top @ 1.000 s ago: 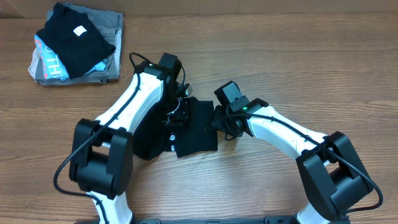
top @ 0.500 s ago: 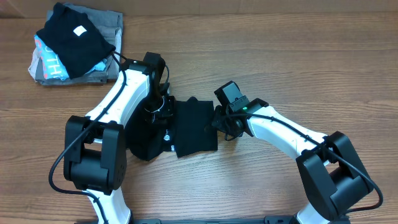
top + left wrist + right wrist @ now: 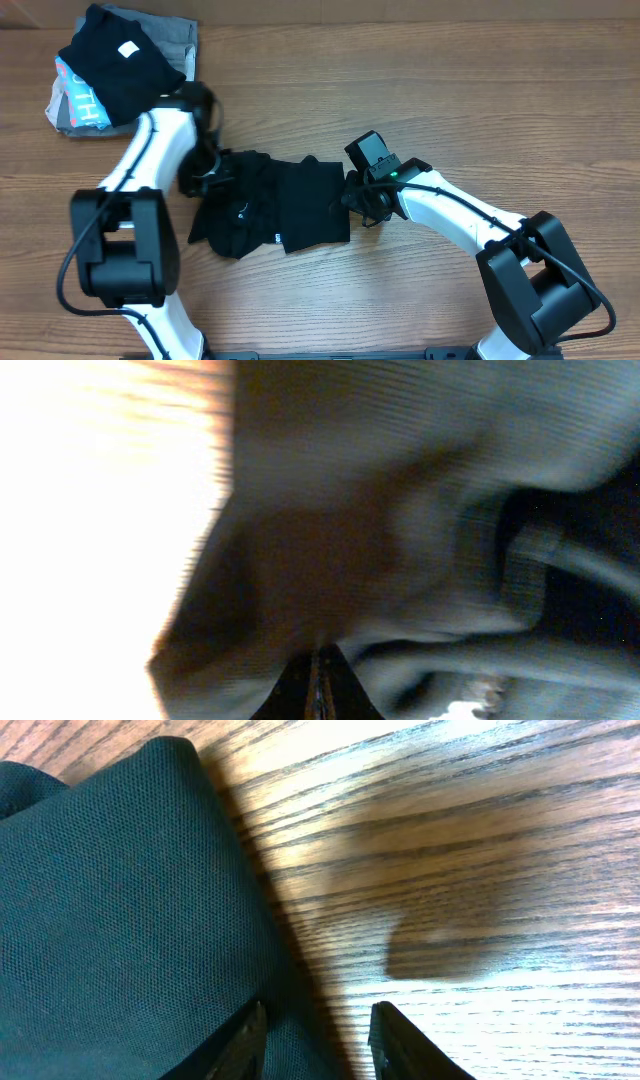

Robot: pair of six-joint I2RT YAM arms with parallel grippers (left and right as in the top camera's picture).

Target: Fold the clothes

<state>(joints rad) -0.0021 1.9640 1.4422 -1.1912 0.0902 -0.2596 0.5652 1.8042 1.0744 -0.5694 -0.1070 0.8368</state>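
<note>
Black shirt [image 3: 300, 205] spread overhead, mesh weave visible from right wrist

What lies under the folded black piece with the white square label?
A folded grey garment and a light-blue one with lettering stick out beneath the black piece. Their middles, and any further piece in the pile, are covered.

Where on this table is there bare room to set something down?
Bare wood lies along the far edge of the table, right of the folded pile, and in the near strip between left arm and right arm. The middle is crowded by the black shirt.
</note>
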